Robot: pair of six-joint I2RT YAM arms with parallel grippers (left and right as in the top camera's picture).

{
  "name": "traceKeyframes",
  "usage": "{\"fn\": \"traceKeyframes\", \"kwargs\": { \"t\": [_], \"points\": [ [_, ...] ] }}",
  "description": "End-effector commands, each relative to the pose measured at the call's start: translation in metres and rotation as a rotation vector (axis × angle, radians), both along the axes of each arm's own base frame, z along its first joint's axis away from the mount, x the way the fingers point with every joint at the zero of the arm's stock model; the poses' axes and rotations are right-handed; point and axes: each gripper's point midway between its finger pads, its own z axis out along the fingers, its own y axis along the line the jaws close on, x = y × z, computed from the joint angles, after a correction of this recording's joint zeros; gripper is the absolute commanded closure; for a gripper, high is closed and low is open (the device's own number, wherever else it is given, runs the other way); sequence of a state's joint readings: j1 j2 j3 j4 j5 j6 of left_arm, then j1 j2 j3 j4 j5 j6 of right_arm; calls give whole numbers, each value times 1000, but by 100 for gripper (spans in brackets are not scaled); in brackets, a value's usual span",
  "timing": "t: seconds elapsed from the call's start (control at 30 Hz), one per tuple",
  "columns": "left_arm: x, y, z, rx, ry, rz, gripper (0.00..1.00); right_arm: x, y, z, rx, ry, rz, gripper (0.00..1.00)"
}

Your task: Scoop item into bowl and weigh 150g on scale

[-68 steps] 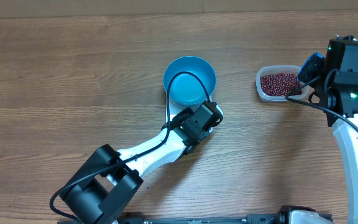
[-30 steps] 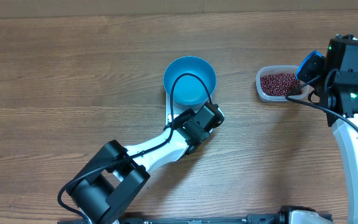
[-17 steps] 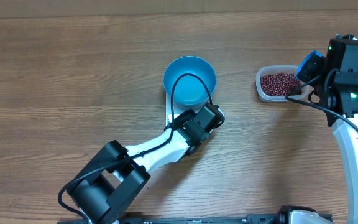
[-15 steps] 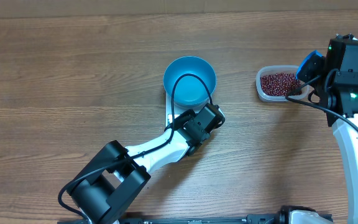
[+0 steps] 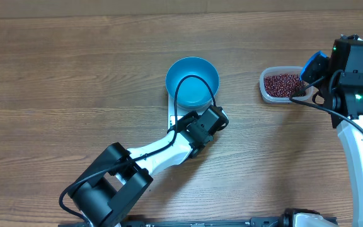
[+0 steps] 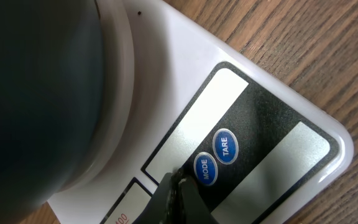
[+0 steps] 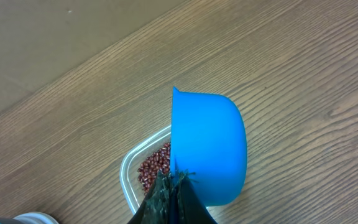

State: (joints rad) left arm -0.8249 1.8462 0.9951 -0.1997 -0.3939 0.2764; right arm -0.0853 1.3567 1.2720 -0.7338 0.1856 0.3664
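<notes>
Across the wooden table (image 5: 74,63), you had the left arm (image 5: 162,151) reaching diagonally to the blue bowl (image 5: 192,82), which sat on the scale (image 6: 185,74). The right arm (image 5: 358,145) was bent toward the clear tub (image 5: 281,85). Your right gripper (image 7: 176,180) was clamped on the blue scoop (image 7: 207,146) high above the tub and the beans (image 5: 282,82). Overhead hid most of the scale. Only the left wrist view showed your left gripper (image 6: 175,180) pinched shut and empty, its tips at the MODE button (image 6: 205,170), with TARE (image 6: 225,146) just beside it.

Empty blue bowl (image 5: 194,89) sits on white scale (image 6: 166,56); red-brown beans (image 5: 281,83) lie well apart.
</notes>
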Motion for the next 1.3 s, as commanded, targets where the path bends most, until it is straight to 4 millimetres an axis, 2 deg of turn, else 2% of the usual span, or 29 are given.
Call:
{"fn": "traceKeyframes", "kwargs": {
  "t": [0.0,0.1,1.27],
  "points": [
    [-10,-2,-12,45,42,-80,96,3,-1,13,5,-36,-7,96],
    [-17,-4,-16,63,73,-142,96,3,-1,13,5,-36,-7,96],
    [-18,-6,-17,82,75,-184,96,3,-1,13,6,-35,-6,96]
  ]
}}
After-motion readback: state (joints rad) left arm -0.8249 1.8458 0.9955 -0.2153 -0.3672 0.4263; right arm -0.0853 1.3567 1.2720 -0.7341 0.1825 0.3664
